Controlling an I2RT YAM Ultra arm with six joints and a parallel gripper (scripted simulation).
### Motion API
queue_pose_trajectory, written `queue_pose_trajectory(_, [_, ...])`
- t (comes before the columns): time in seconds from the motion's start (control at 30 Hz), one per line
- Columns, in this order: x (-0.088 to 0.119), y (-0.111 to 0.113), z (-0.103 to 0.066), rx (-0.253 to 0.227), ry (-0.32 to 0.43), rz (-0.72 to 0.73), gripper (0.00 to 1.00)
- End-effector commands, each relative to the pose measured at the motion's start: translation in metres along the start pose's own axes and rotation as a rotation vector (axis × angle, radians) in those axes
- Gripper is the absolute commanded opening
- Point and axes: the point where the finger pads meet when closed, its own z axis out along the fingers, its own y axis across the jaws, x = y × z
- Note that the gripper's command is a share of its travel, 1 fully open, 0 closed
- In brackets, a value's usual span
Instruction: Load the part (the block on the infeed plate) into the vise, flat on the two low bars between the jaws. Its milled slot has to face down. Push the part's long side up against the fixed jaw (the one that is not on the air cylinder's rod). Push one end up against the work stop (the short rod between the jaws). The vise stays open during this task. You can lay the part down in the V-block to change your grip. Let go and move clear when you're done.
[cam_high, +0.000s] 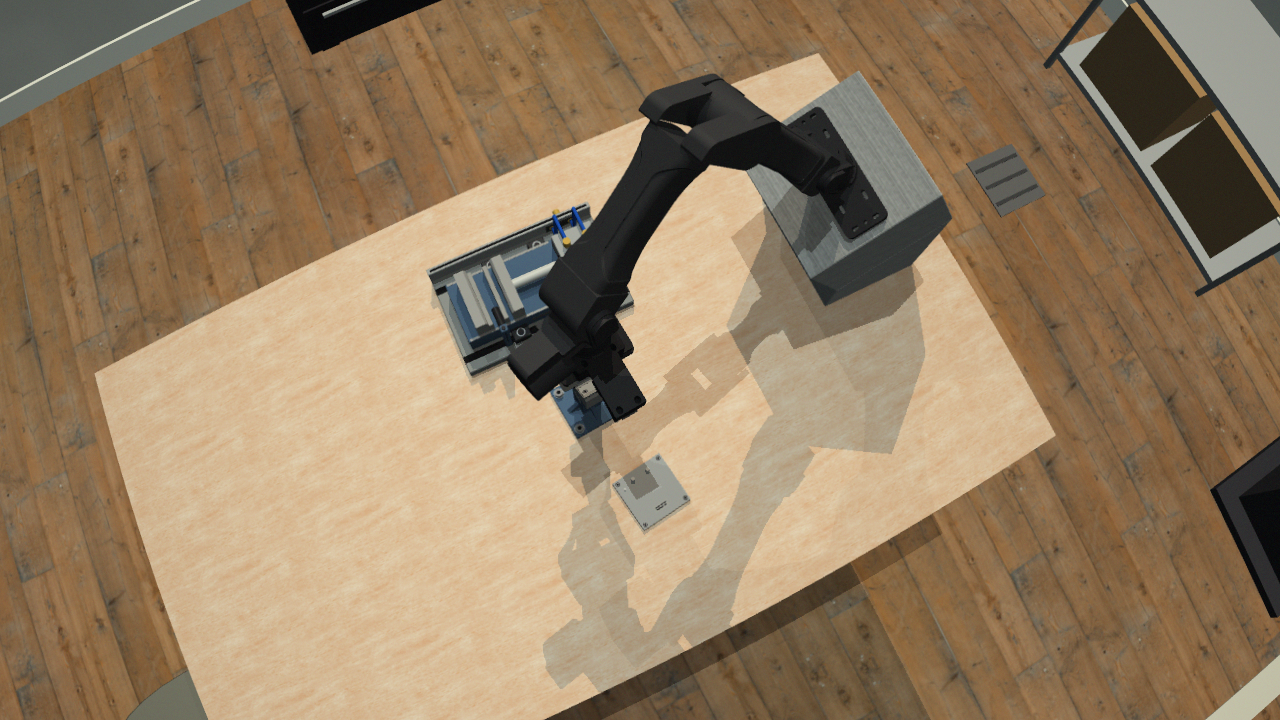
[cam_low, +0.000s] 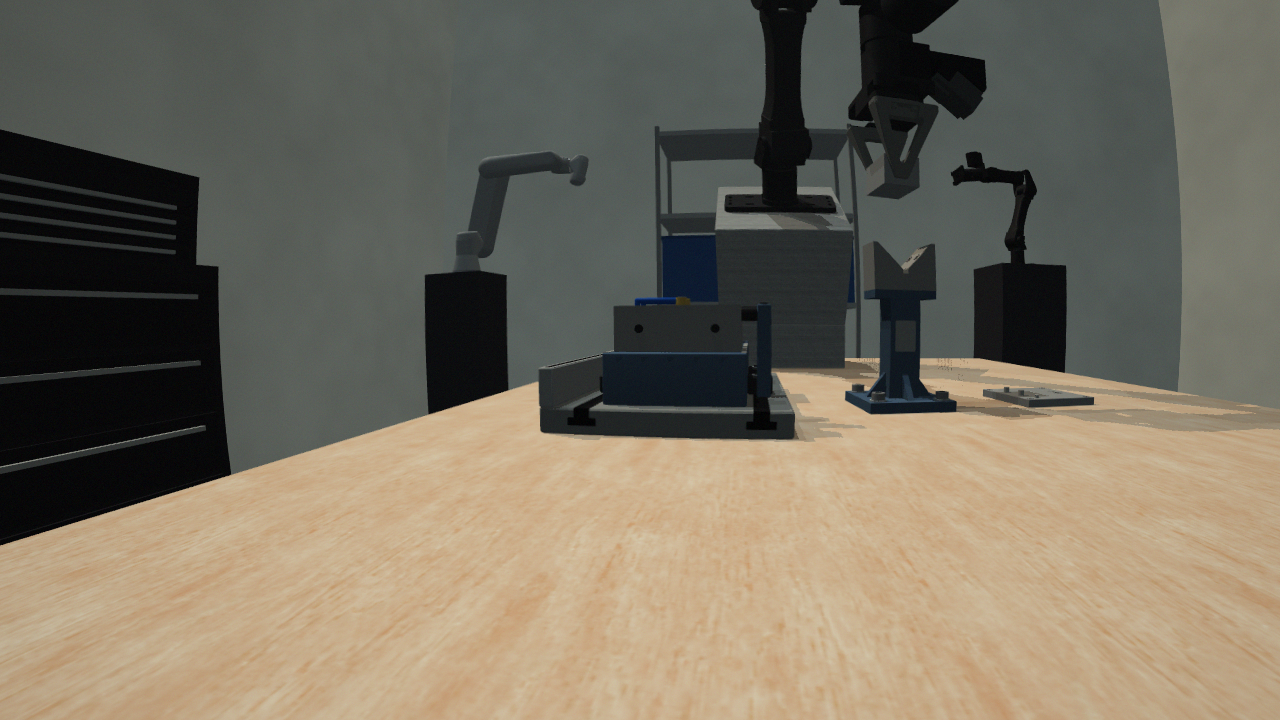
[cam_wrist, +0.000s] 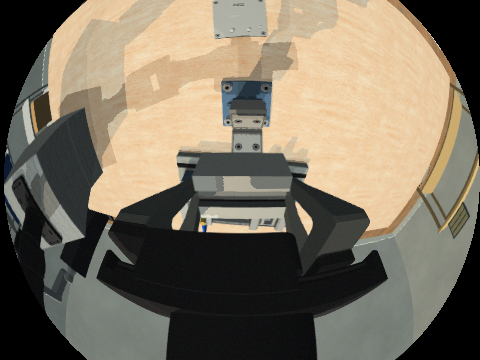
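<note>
The black parallel gripper with angular grey fingers (cam_low: 891, 166) stands partly open, its fingers closed on opposite sides of a grey rectangular metal block (cam_low: 892, 182) (cam_wrist: 242, 165). The block, the part to be loaded, hangs in the air, above and apart from the pale grey metal V-block (cam_high: 586, 392) (cam_low: 880, 274) (cam_wrist: 247, 121) on its blue post. Which way the slot faces cannot be told. Near the post lies the flat, square grey infeed plate (cam_high: 666, 497) (cam_low: 1047, 397) (cam_wrist: 240, 18), the block off it. On the post's other side is the blue-and-grey metal vise (cam_high: 472, 301) (cam_low: 675, 380) (cam_wrist: 300, 171), its jaws apart. A grey box-shaped pedestal (cam_high: 881, 134) (cam_low: 780, 268) (cam_wrist: 70, 175) bears the arm.
</note>
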Motion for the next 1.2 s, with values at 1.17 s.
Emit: queue_pose_trajectory(1.17, [-0.005,-0.008,-0.008,0.02,0.357,0.004,0.0])
